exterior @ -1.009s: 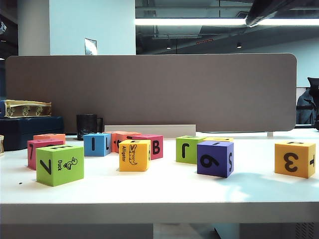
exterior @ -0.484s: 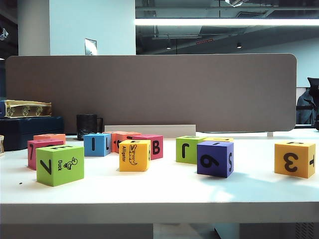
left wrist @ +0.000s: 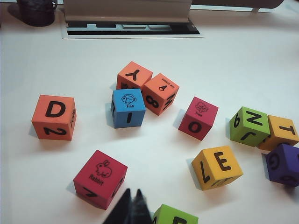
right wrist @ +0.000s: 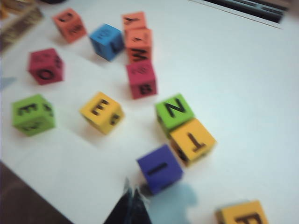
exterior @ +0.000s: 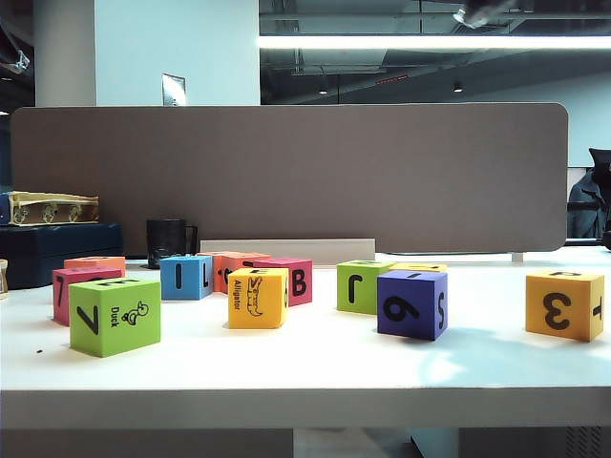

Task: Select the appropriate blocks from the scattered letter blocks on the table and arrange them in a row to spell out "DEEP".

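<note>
Currently, exterior view: both grippers just visible at the edges; blocks scattered on the table [exterior: 305, 377].
Left wrist view: left gripper [left wrist: 131, 207] clenched, empty, above table; D block [left wrist: 54, 117] well apart.
Right wrist view: right gripper [right wrist: 132, 205] clenched, empty, near purple block [right wrist: 160, 168].
Risk: two E blocks [right wrist: 102, 112] look alike; closed jaws descending would knock blocks.

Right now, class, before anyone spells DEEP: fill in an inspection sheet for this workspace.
Surface: white table, blocks scattered, no row yet.
Job's things: orange D, yellow E, green E, 3 block far right, apart.
Clutter: spare blocks, such as the purple block; mug; boxes.
Grippers: left gripper and right gripper shut, empty, above the table.
Cables: nothing seen.
Surroundings: grey partition behind.
</note>
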Controlling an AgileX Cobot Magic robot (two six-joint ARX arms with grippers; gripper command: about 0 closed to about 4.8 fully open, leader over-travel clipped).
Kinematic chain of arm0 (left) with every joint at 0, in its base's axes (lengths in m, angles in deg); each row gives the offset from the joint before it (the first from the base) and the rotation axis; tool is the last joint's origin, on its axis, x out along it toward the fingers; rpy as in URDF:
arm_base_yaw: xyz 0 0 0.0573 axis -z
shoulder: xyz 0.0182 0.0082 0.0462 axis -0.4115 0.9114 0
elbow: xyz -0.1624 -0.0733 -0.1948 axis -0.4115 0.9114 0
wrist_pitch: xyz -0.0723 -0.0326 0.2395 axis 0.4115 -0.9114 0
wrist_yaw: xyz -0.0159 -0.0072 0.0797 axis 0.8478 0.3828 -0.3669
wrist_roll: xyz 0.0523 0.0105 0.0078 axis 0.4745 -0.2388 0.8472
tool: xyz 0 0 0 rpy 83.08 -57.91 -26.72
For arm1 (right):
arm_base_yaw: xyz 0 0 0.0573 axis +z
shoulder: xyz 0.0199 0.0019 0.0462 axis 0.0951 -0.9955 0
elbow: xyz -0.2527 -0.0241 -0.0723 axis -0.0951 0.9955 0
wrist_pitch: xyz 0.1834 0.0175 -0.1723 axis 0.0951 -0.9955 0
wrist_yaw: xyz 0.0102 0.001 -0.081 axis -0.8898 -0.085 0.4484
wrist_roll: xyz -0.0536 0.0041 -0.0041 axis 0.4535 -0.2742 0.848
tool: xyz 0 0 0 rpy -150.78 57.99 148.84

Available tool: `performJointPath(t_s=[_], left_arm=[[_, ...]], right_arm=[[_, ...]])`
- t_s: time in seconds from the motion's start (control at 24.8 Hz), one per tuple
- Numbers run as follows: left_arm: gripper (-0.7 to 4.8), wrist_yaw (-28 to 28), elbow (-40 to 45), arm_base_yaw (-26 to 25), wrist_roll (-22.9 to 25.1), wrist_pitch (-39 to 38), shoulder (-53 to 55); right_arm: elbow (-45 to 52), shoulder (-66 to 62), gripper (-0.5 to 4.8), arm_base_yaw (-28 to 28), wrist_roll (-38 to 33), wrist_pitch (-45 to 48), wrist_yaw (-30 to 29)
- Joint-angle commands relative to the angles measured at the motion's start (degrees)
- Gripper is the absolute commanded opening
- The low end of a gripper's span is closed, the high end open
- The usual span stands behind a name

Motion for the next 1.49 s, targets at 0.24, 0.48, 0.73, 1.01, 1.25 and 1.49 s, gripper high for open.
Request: performJointPath(t_s=[0.24, 0.48, 0.73, 1.01, 1.25, 1.49], left_arm=[[-0.06, 0.61, -0.48, 0.13, -1.6, 0.61, -0.13], [-0.06, 1.84, -0.48, 0.13, -7.19, 0.57, -0.13], [-0.06, 9.64, -0.48, 0.13, -11.67, 0.55, -0.13], [-0.06, 13.49, -0.48, 0.13, -14.56, -0.2, -0.13], [-0.06, 4.81, -0.5, 0.11, -11.28, -2.34, -0.13], [-0.06, -4.5, -0.63, 0.11, -5.51, -4.33, 0.33]], right_arm=[[-0.26, 0.37, -0.01, 0.0, -0.04, -7.98, 10.67], [-0.28, 0.39, -0.01, 0.0, -0.07, -9.25, 11.5], [-0.26, 0.39, -0.01, 0.0, -0.07, -9.6, 9.92], [-0.26, 0.39, -0.01, 0.0, -0.07, -9.62, 9.92], [-0.26, 0.37, -0.02, 0.02, -0.07, -10.95, 9.94], [-0.26, 0.33, -0.01, 0.0, -0.07, -12.22, 10.16]])
